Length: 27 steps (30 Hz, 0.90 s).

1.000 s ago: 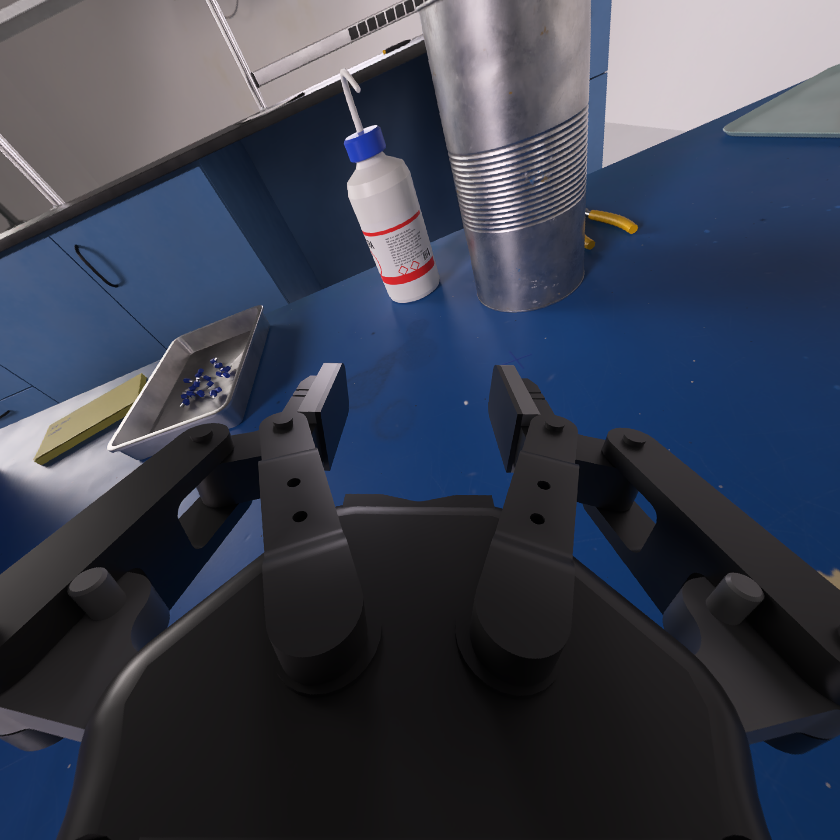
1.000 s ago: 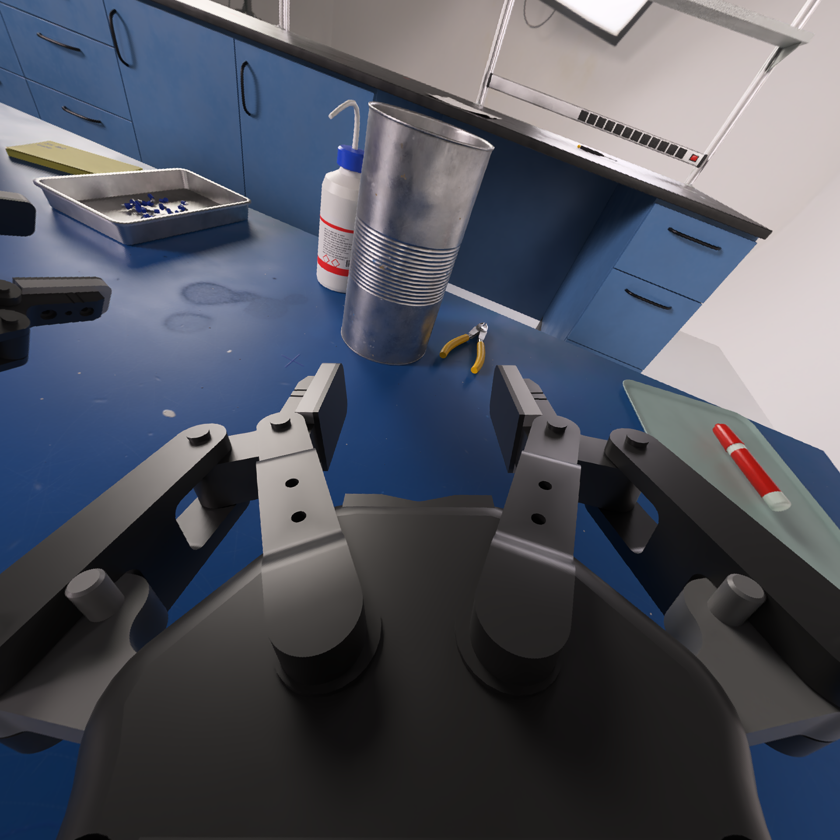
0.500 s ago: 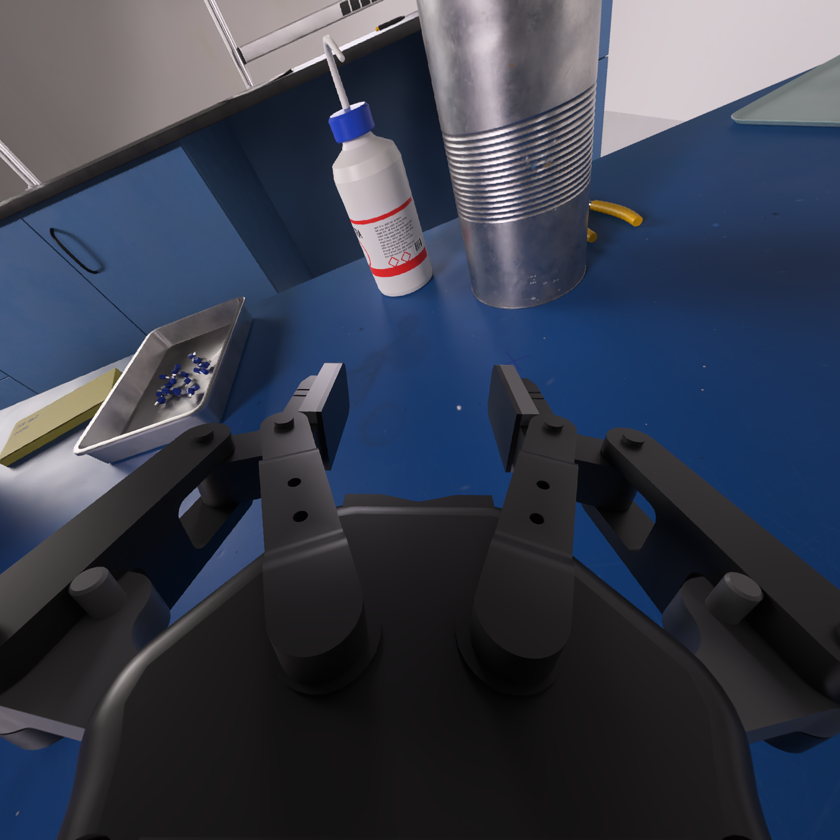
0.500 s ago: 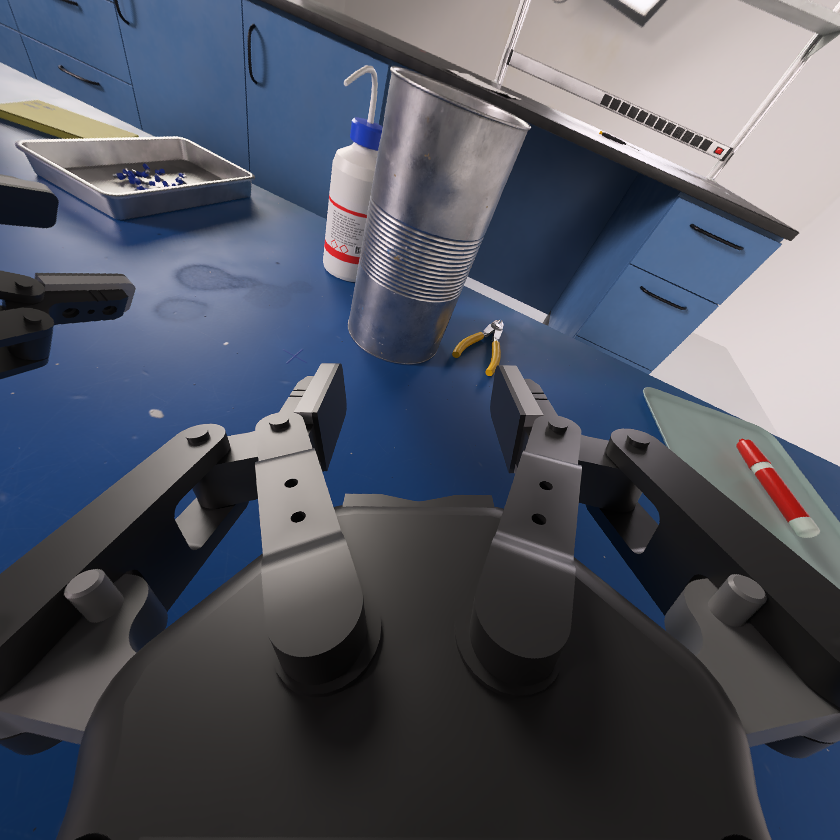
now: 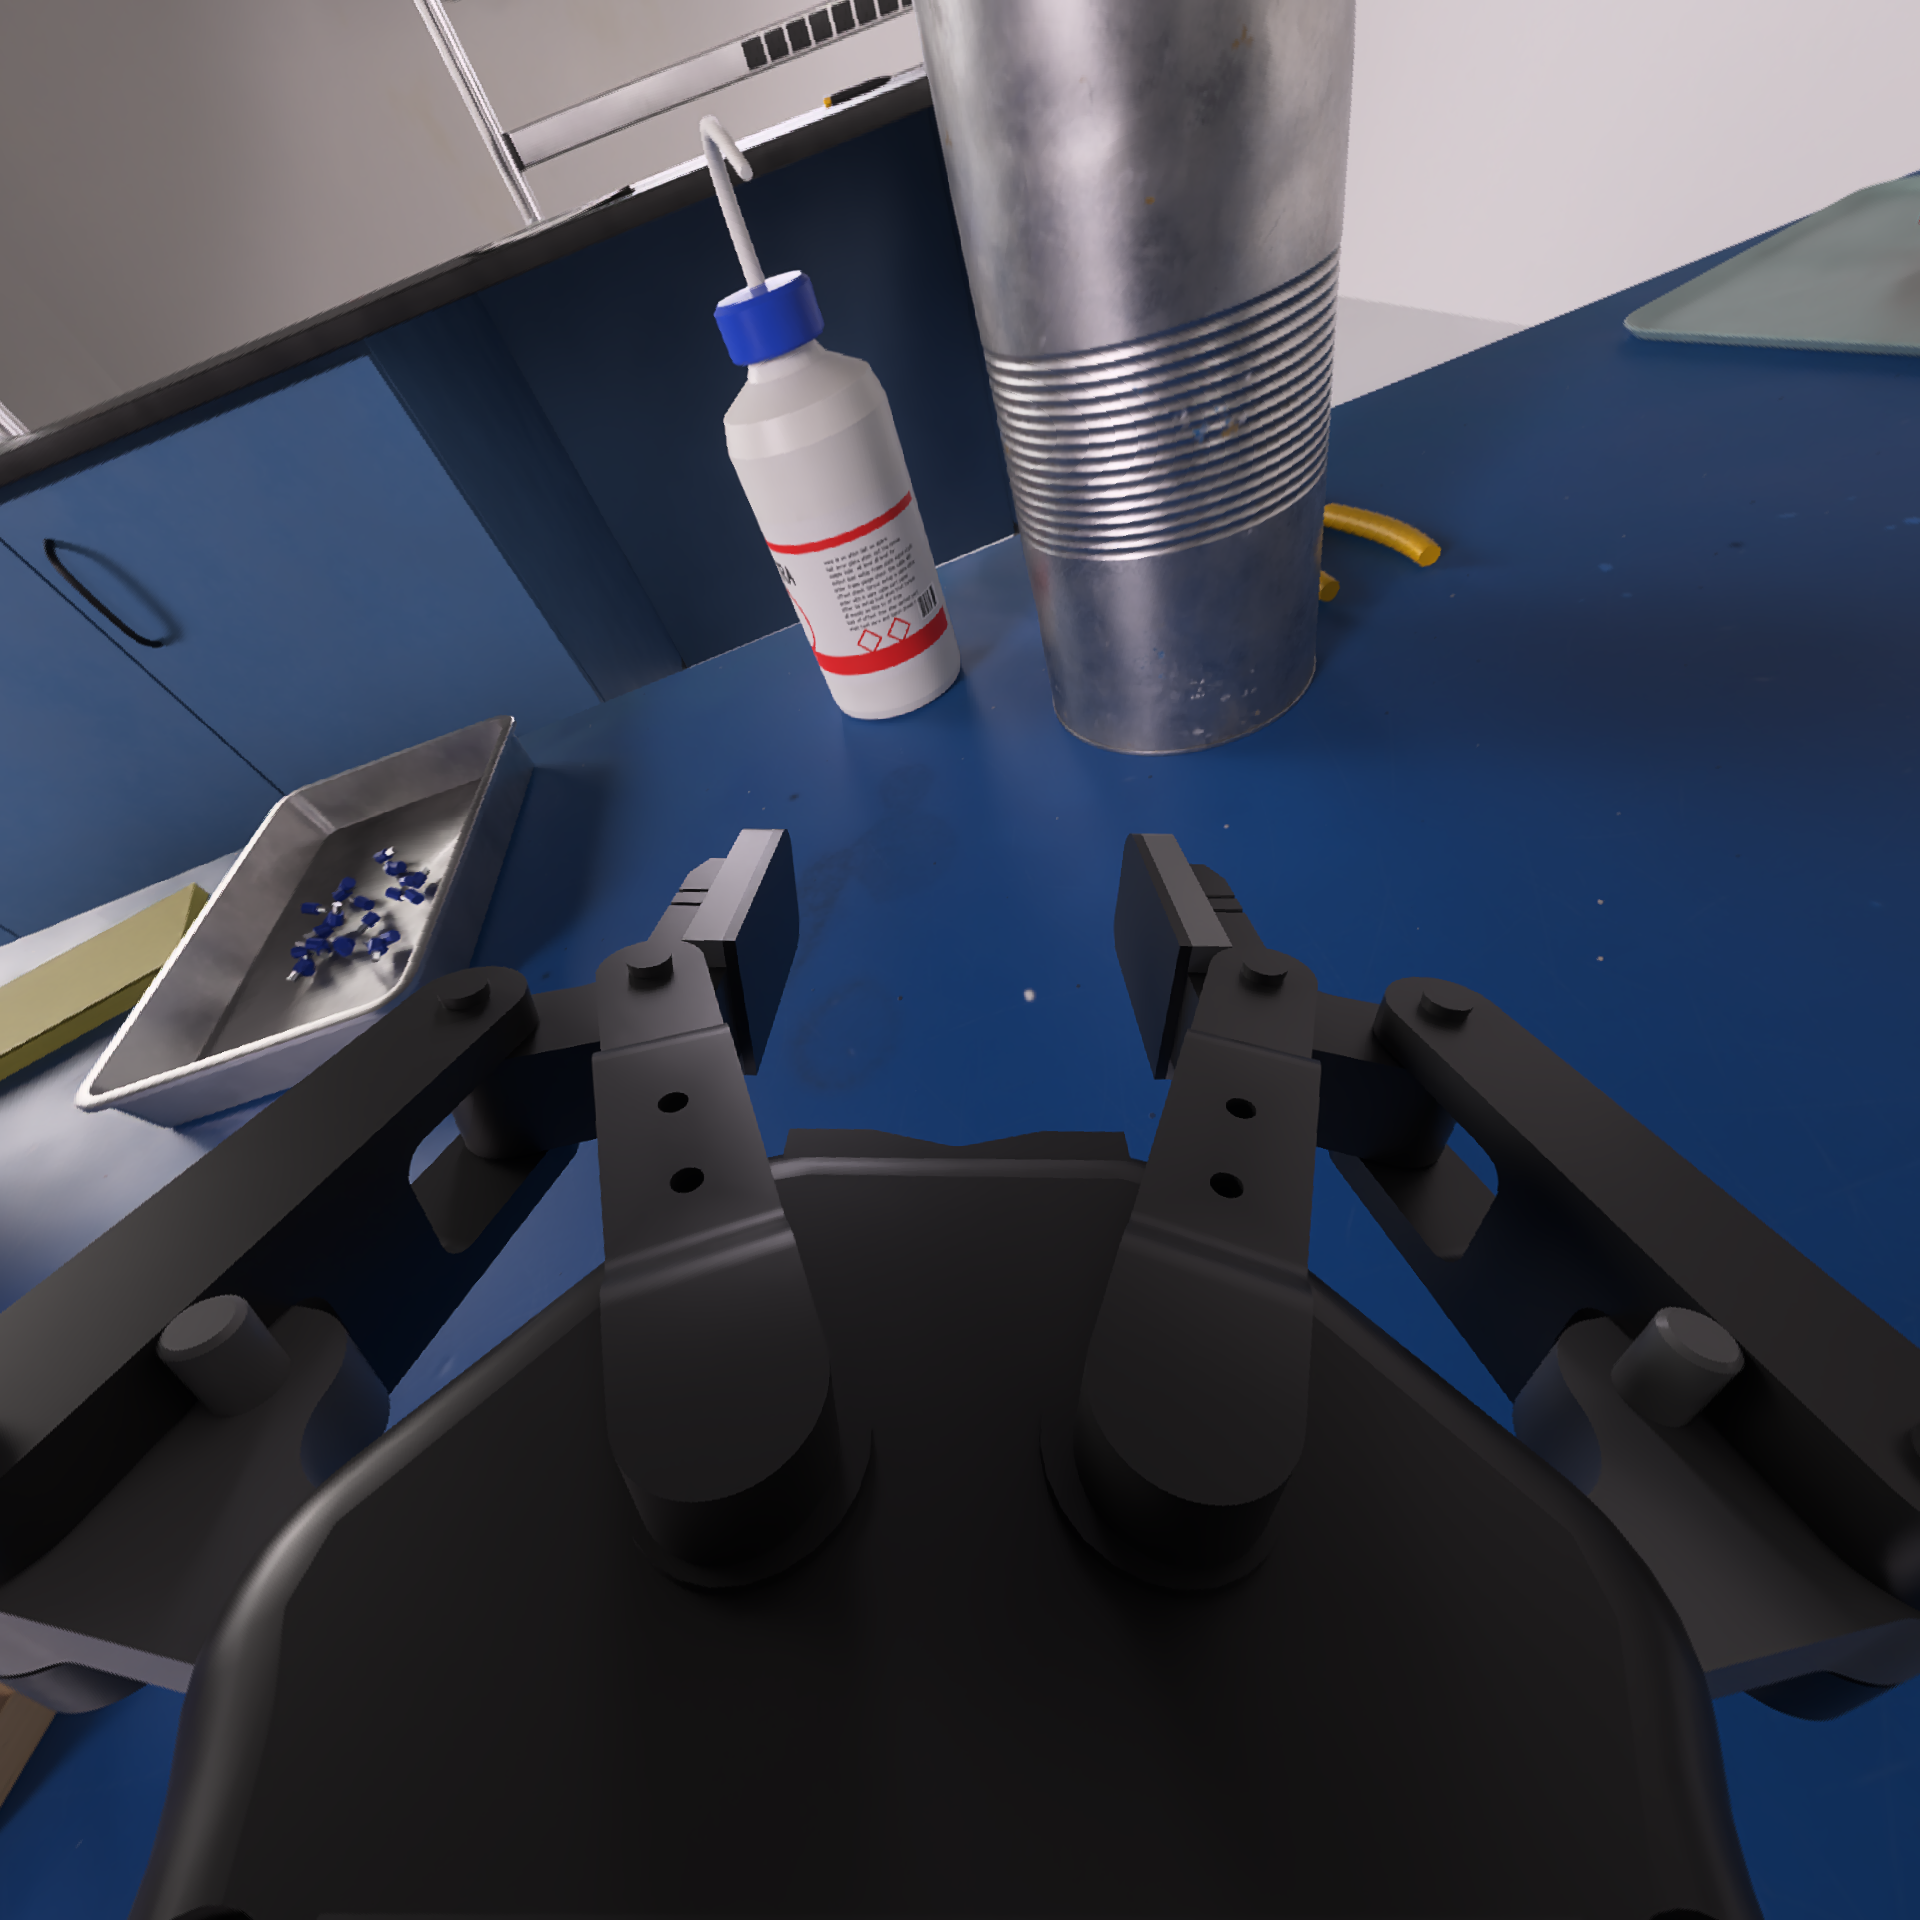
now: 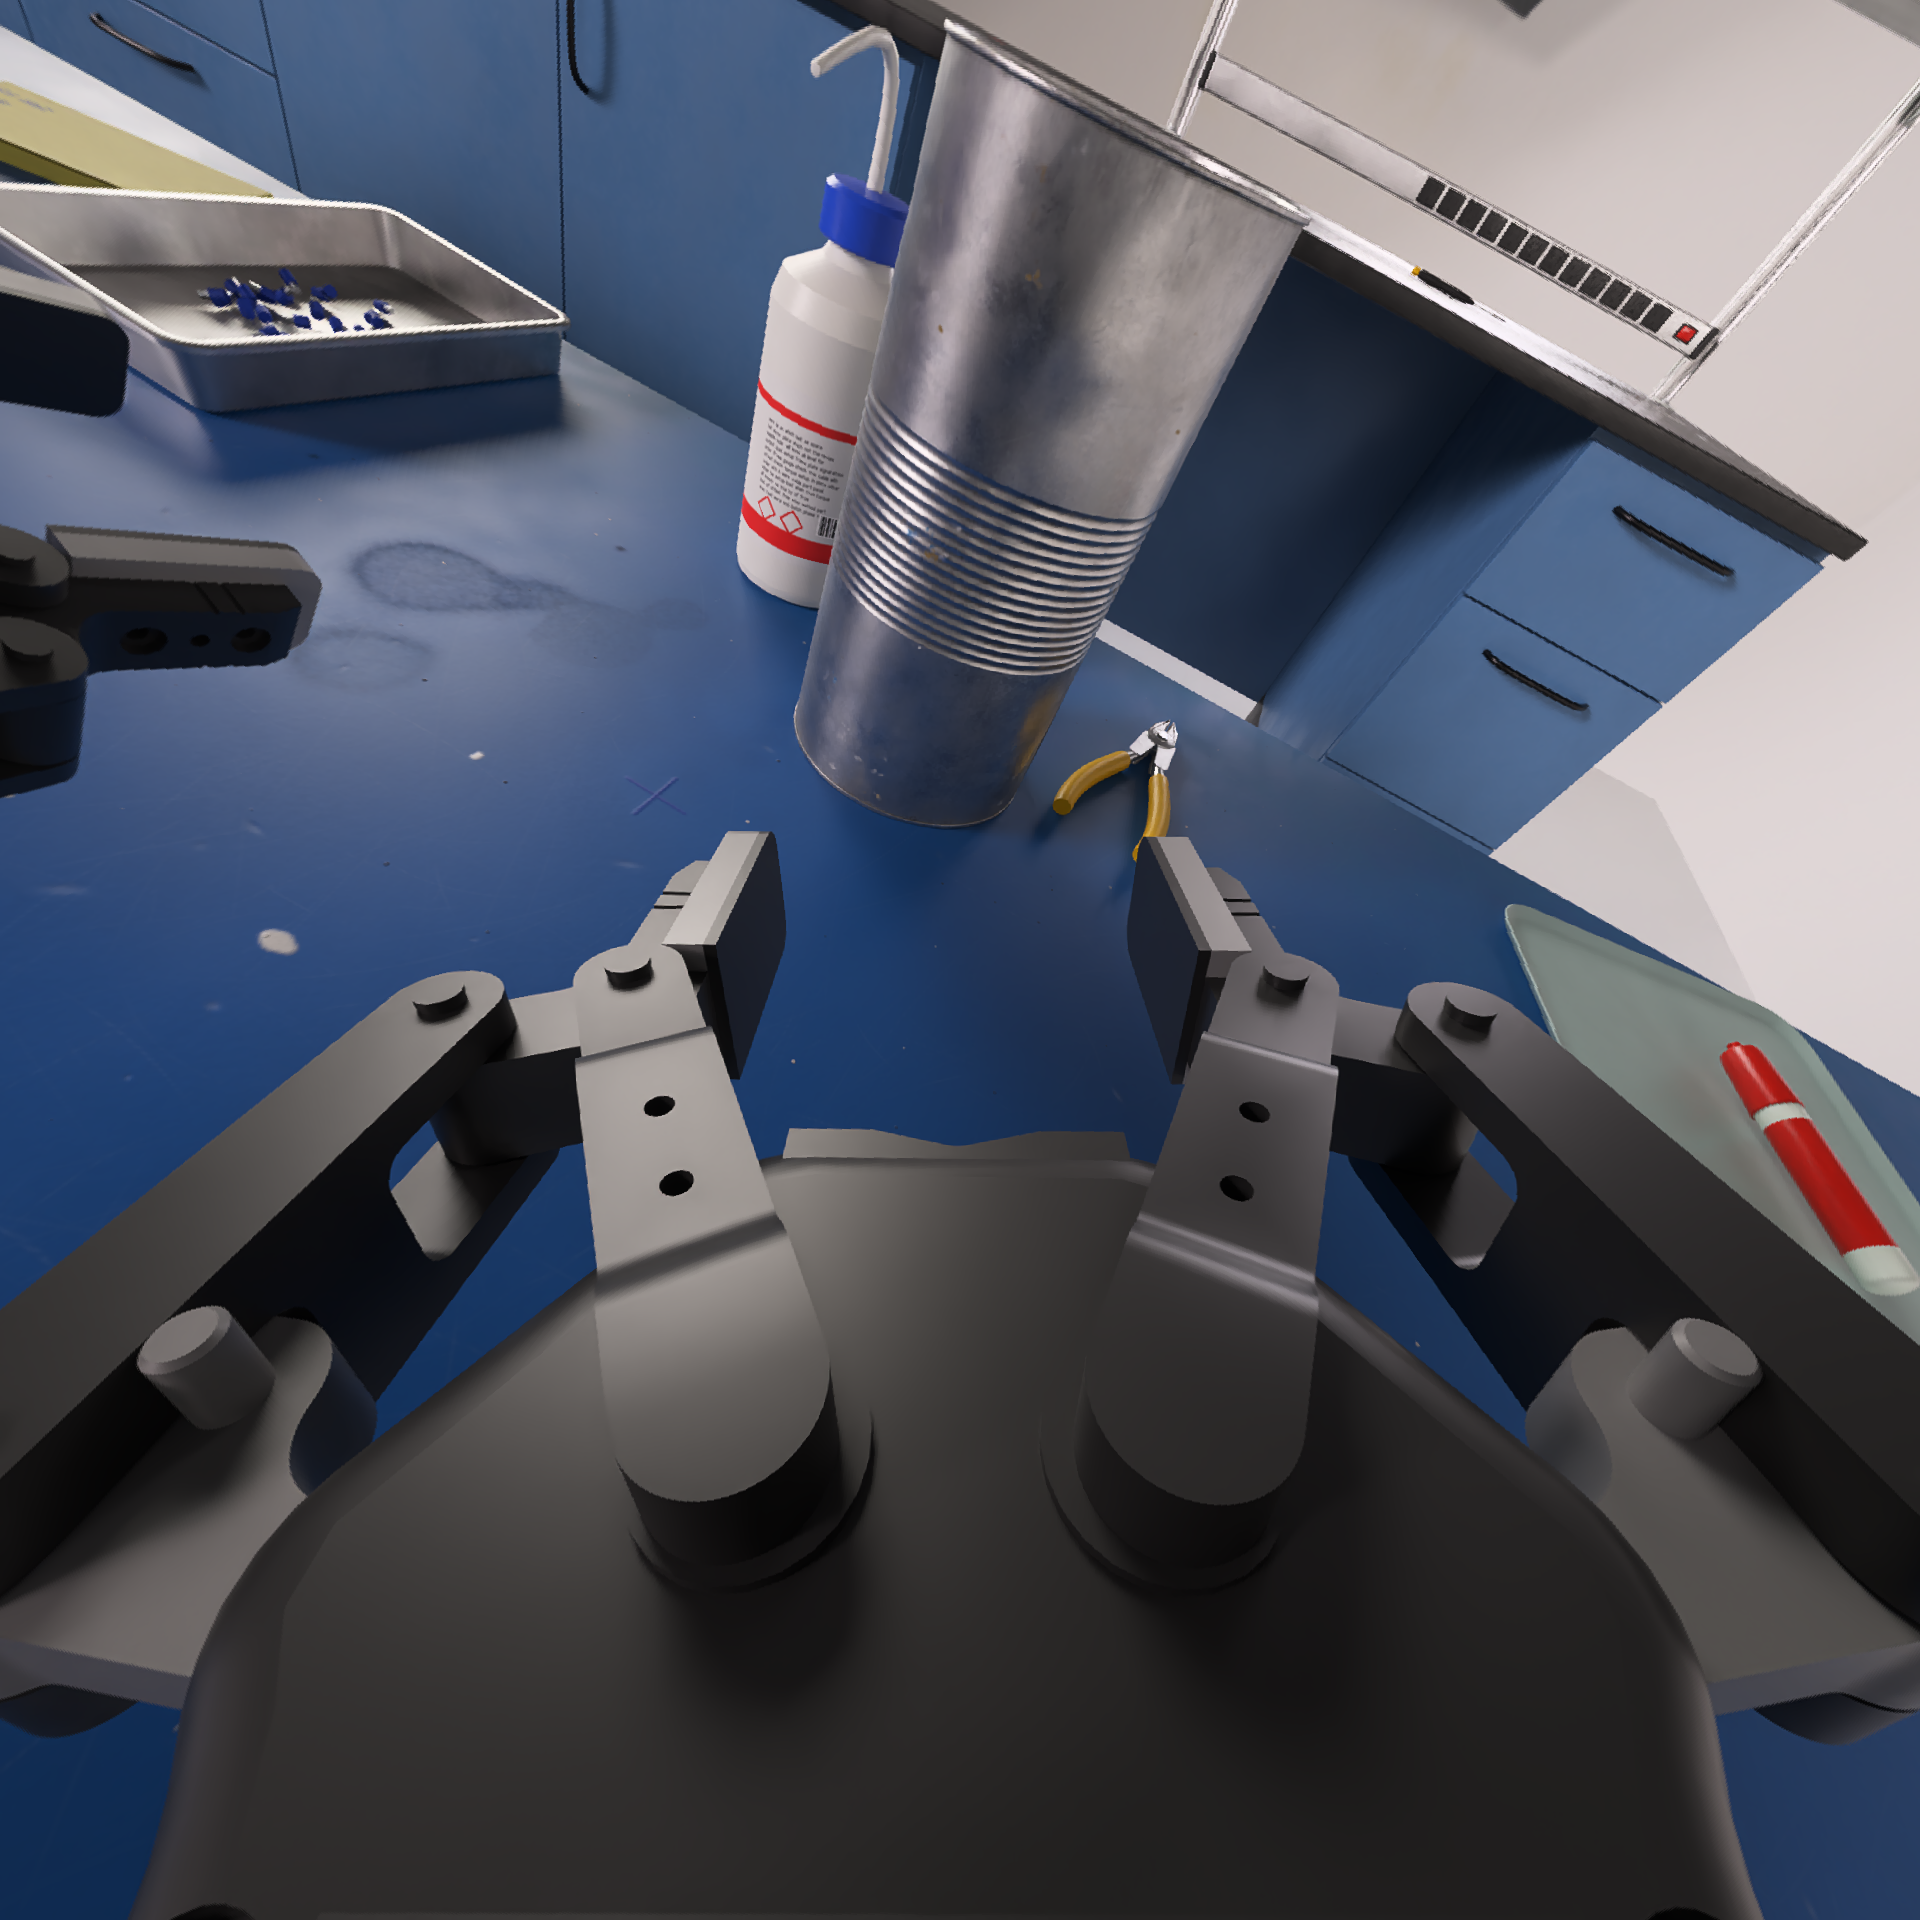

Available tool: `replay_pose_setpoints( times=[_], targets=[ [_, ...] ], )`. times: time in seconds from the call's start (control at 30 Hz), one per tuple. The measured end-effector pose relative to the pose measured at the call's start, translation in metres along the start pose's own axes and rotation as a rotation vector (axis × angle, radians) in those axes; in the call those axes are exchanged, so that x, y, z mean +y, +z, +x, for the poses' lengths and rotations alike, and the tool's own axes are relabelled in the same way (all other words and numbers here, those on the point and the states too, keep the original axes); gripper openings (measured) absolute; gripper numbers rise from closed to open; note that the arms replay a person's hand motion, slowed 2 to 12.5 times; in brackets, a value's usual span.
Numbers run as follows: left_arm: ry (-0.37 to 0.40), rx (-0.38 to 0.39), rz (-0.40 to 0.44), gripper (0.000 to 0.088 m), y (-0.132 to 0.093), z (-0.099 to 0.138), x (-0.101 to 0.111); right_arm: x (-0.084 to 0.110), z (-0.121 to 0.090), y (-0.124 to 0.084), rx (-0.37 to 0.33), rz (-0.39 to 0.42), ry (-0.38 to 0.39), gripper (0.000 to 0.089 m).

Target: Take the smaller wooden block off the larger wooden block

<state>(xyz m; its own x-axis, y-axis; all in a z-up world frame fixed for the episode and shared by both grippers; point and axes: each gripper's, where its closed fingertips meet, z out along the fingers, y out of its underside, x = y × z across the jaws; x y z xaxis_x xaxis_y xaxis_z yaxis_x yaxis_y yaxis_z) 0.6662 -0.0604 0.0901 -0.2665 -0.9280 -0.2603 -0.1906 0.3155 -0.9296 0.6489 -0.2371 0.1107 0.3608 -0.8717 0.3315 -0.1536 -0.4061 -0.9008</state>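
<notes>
Of the wooden blocks, the task's own things, only a brown corner shows, at the lower left edge of the left wrist view, so we cannot tell whether it is the smaller or the larger one.

We see our left gripper (image 5: 956, 935) released, its two black fingers spread wide over the bare blue table (image 5: 1558, 883) and holding nothing. Our right gripper (image 6: 956, 935) is likewise released and empty, its pads apart above the same blue surface. In the right wrist view the left gripper (image 6: 177, 613) also shows at the left edge, low over the table.

Ahead of both grippers stands a tall ribbed grey metal cylinder (image 5: 1153, 416), upright on the table. Just beside it, on its left in both views, stands a white plastic wash bottle (image 5: 842, 520) with a blue cap, a bent spout and a red-banded label; the two are close, but we cannot tell whether they touch. On the other side of the cylinder, near its base, lie small yellow-handled cutting pliers (image 6: 1127, 774), flat on the table.

Farther left sits a shallow rectangular steel tray (image 5: 156, 1049) with a scatter of small blue pieces (image 5: 348, 920) in it. Beyond the tray lies a flat olive-yellow pad (image 5: 73, 987).

Over on the right, near the table's edge, we see a pale green translucent mat (image 6: 1621, 997), and on it a red marker pen (image 6: 1808, 1164) with a white band and a pale end.

Behind the table run blue cabinets (image 6: 1600, 623) with black handles under a dark counter.
</notes>
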Motion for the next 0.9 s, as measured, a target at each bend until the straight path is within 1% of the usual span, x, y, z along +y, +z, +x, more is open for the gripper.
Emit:
replay_pose_setpoints(
  times=[0.23, 0.53, 0.73, 0.9],
  targets=[
    [-0.04, 0.035, 0.04, 0.055, 0.009, 0.002, -0.006, 0.004, -0.001, 0.015, 0.003, -0.007, -0.019, 0.0596],
    [-0.128, 0.105, 0.087, 0.0552, 0.021, 0.005, -0.012, 0.01, -0.004, 0.03, 0.001, -0.008, -0.022, 0.0594],
    [-0.158, 0.103, 0.083, 0.056, 0.029, 0.0, -0.012, 0.014, -0.007, 0.037, -0.017, -0.005, -0.007, 0.0593],
    [-0.145, 0.085, 0.088, 0.0562, 0.036, -0.004, -0.015, 0.018, -0.011, 0.04, -0.035, -0.003, 0.0, 0.0593]
  ],
)
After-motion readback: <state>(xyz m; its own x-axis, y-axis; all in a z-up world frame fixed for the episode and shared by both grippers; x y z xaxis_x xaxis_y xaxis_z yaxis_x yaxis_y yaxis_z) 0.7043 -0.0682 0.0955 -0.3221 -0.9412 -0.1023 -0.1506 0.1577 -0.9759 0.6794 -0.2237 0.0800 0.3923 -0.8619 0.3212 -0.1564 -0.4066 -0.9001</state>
